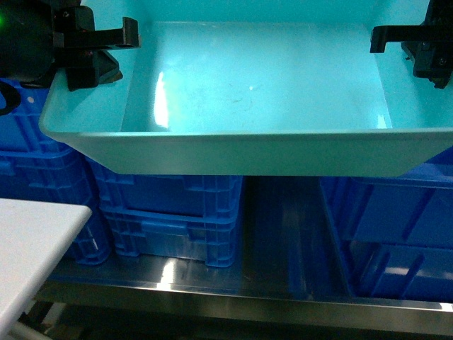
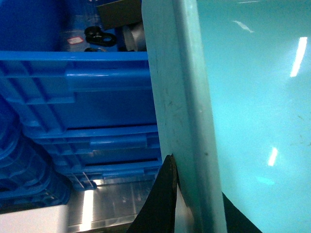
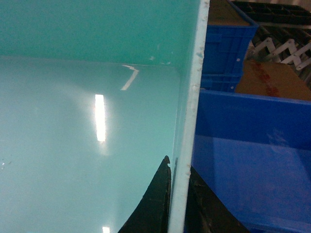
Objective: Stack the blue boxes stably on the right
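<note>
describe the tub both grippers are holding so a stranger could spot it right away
Above the steel shelf lined with dark blue ribbed plastic crates, the light turquoise smooth plastic tub hangs between the left gripper and right gripper. Unlike the crates, it is pale, smooth-walled, flared and empty.

**Black, angular claws**

The left claw (image 1: 106, 44) is matte black, blocky, with a hooked finger tip and a bulky dark housing behind. The right claw (image 1: 410, 42) matches: black, angular, hooked. Wrist views show thin, tapering black fingers (image 3: 158, 204).
</note>
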